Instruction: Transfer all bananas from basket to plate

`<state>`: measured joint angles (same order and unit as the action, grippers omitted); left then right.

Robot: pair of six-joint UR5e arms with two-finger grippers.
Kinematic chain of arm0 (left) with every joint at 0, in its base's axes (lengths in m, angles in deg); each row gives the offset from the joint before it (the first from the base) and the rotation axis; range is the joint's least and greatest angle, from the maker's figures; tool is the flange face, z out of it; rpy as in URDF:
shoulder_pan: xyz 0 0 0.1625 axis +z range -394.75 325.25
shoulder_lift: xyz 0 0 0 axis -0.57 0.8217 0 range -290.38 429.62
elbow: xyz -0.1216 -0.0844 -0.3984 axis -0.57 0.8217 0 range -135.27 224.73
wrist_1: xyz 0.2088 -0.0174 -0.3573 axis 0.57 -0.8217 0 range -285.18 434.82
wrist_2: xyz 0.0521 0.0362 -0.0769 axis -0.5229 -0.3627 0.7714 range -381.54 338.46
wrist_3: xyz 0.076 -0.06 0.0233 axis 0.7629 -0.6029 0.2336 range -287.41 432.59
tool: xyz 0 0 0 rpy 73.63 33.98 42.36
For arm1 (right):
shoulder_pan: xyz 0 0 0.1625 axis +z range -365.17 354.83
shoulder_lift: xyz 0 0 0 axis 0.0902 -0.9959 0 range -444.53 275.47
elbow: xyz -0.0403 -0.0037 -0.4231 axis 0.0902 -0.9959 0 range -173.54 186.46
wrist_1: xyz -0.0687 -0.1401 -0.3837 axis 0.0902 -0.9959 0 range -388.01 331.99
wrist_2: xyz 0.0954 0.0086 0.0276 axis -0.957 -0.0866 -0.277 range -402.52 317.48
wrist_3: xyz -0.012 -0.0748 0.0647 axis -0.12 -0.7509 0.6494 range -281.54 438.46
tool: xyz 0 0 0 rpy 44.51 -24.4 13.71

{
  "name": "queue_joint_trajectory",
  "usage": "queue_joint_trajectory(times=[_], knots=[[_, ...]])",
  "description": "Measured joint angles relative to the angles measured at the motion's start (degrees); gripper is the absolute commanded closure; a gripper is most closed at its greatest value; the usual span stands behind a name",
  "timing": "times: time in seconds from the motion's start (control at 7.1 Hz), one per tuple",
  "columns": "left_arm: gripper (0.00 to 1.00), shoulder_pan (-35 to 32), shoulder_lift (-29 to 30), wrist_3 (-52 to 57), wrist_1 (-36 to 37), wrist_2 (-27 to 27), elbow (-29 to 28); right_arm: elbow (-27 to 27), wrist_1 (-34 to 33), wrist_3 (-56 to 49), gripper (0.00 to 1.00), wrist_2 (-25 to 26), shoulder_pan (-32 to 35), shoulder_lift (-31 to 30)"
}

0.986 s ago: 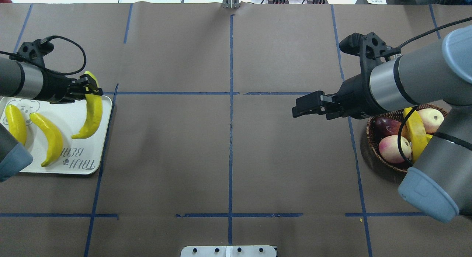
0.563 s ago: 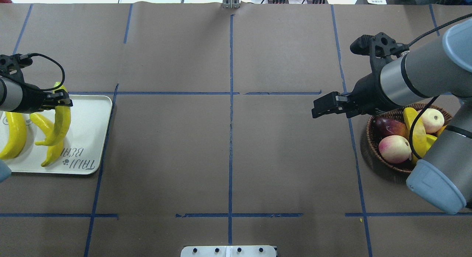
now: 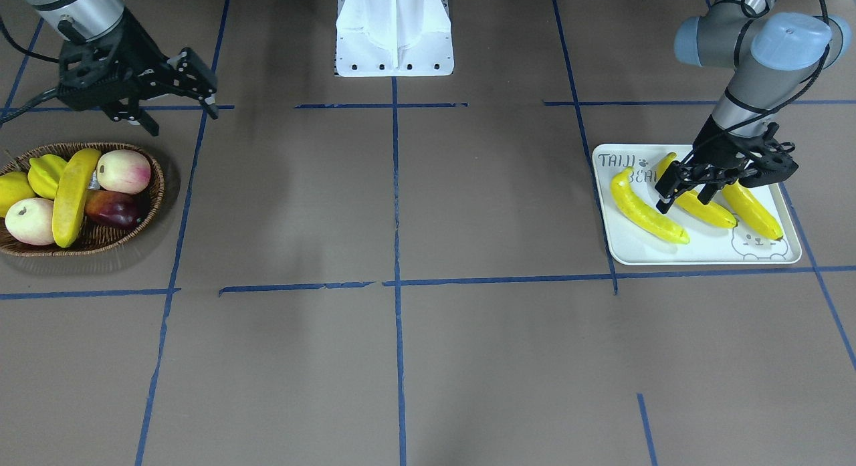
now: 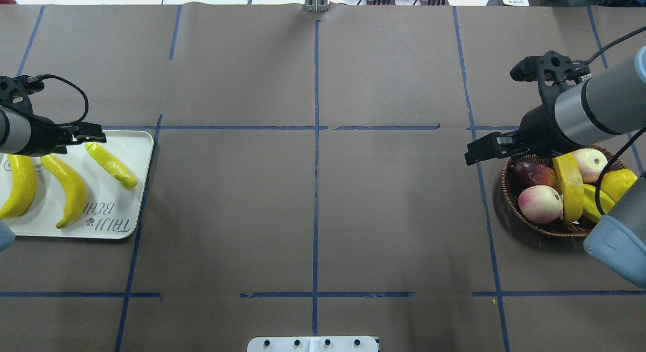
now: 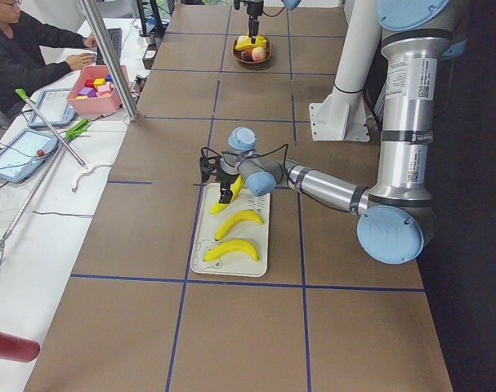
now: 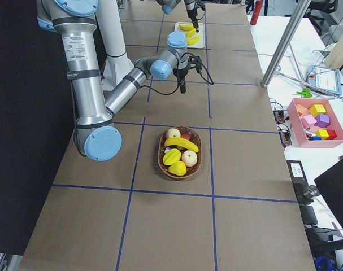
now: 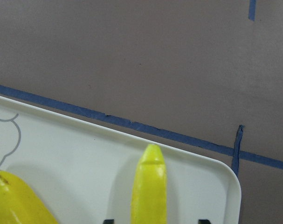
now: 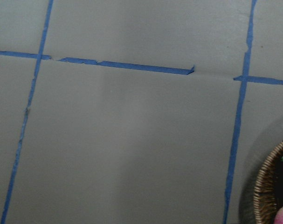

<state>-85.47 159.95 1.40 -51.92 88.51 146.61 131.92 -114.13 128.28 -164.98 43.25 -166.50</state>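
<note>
Third glossy yellow banana [image 4: 111, 165] now released on off-white rectangular plate [image 4: 136, 155]; left gripper [image 3: 681, 197] wide apart, empty. Right gripper [image 3: 184, 118], parted and empty, nearer dark wicker basket [image 4: 506, 188]; fourth banana [image 4: 569, 190] remains.

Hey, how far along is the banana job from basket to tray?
Done: three glossy yellow bananas lie on the off-white rectangular tray. In hand: nothing; the left gripper hangs open over one banana's end, the right gripper open beside the dark-brown wicker basket. Left: one yellow banana in that basket.
</note>
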Motion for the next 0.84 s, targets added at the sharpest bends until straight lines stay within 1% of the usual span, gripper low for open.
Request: queue_joint_trajectory(times=[0.28, 0.42, 0.56, 0.7, 0.84], knots=[[0.0, 0.0, 0.2, 0.0, 0.0, 0.7, 0.2, 0.1, 0.5, -2.4, 0.0, 0.4, 0.9, -3.8], [0.0, 0.0, 0.3, 0.0, 0.0, 1.5, 0.3, 0.1, 0.8, -5.3, 0.0, 0.5, 1.5, -6.2], [0.0, 0.0, 0.3, 0.0, 0.0, 2.2, 0.4, 0.0, 2.8, -9.1, 0.0, 0.7, 2.1, -10.6], [0.0, 0.0, 0.4, 0.0, 0.0, 2.5, 0.5, -0.7, 7.3, -10.9, 0.0, 0.8, 2.8, -15.4], [0.0, 0.0, 0.4, 0.0, 0.0, 2.6, 0.5, -2.3, 11.8, -11.2, 0.0, 0.8, 4.0, -18.6]])
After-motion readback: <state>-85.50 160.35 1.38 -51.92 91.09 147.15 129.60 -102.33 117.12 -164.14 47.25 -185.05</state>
